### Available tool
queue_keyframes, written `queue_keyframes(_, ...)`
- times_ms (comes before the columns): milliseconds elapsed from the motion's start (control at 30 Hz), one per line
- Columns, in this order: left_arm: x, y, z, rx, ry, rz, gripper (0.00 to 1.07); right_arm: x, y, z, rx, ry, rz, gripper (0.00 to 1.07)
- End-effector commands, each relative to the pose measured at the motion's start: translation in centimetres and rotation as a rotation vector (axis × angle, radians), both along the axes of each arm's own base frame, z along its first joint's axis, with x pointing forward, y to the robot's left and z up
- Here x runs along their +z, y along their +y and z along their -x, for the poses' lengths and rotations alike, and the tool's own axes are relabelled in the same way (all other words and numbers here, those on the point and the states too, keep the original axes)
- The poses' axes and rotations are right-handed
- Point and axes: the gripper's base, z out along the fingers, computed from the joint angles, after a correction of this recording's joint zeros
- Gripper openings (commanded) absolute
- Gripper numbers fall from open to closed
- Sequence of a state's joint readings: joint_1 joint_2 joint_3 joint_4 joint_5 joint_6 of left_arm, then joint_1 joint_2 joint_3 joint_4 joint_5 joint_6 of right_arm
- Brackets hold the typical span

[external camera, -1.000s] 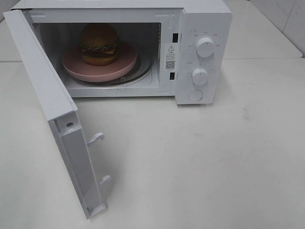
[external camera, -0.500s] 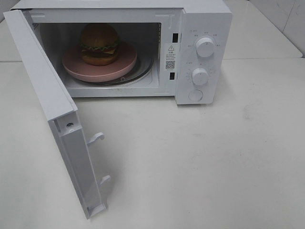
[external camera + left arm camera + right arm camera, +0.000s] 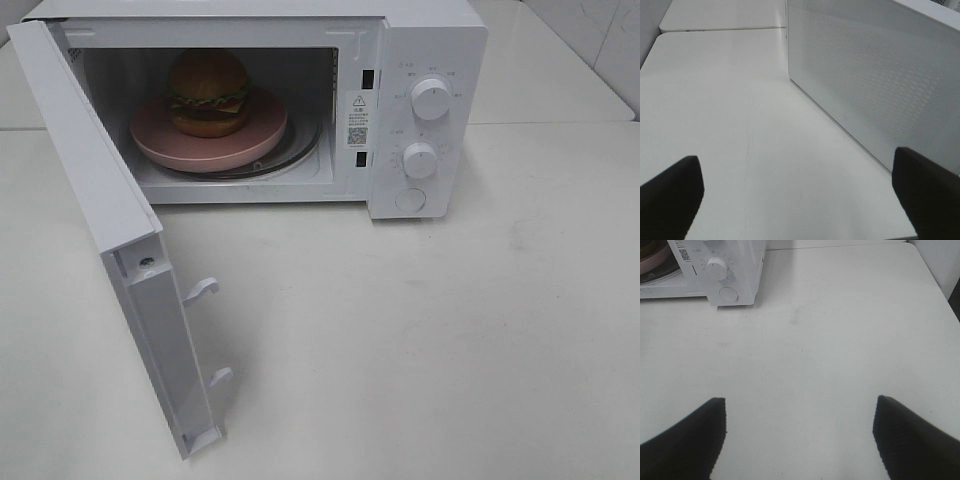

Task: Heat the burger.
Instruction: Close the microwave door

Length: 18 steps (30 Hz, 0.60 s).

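The burger (image 3: 208,92), with a brown bun, green lettuce and yellow cheese, sits on a pink plate (image 3: 205,148) inside the white microwave (image 3: 430,40). The microwave door (image 3: 110,230) hangs wide open toward the front left. Neither arm shows in the high view. In the left wrist view my left gripper (image 3: 797,200) is open over bare table, with the door's perforated outer face (image 3: 875,75) beside it. In the right wrist view my right gripper (image 3: 800,440) is open and empty over the table, well away from the microwave's knobs (image 3: 717,268).
Two white knobs (image 3: 430,98) and a round button (image 3: 410,200) sit on the microwave's right panel. Door latch hooks (image 3: 200,290) stick out from the open door's edge. The white table (image 3: 450,330) stretches to the front and right. A tiled wall (image 3: 600,30) stands at the back right.
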<state>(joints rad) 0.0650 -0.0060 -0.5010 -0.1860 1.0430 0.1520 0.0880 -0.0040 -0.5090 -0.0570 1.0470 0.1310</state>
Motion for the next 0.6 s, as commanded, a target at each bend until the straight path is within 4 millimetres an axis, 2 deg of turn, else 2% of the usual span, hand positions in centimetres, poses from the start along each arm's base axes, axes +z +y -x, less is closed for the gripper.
queue_keyframes(33,0.0,0.0,0.2,-0.005,-0.025,0.007,0.96,0.0,0.0,0.3,-0.011,-0.035,-0.007,0.75)
queue_keyframes(267,1.2,0.0,0.1,-0.001,-0.052,0.008,0.96,0.0,0.0,0.3,-0.011,-0.035,-0.007,0.75)
queue_keyframes(367,1.7,0.1,-1.4,0.002,-0.009,0.004,0.96,0.0,0.0,0.3,-0.011,-0.035,-0.007,0.75)
queue_keyframes(433,1.8,0.2,-1.7,0.003,-0.002,0.005,0.95,0.0,0.0,0.3,-0.011,-0.035,-0.007,0.75)
queue_keyframes(467,1.9,0.2,-2.6,0.006,0.021,0.007,0.93,0.0,0.0,0.3,-0.011,-0.035,-0.007,0.75)
queue_keyframes(567,1.9,0.3,-3.0,0.008,0.03,0.009,0.91,0.0,0.0,0.3,-0.011,-0.035,-0.007,0.75)
queue_keyframes(600,2.0,0.3,-3.7,0.011,0.051,0.012,0.86,0.0,0.0,0.3,-0.011,-0.035,-0.007,0.75)
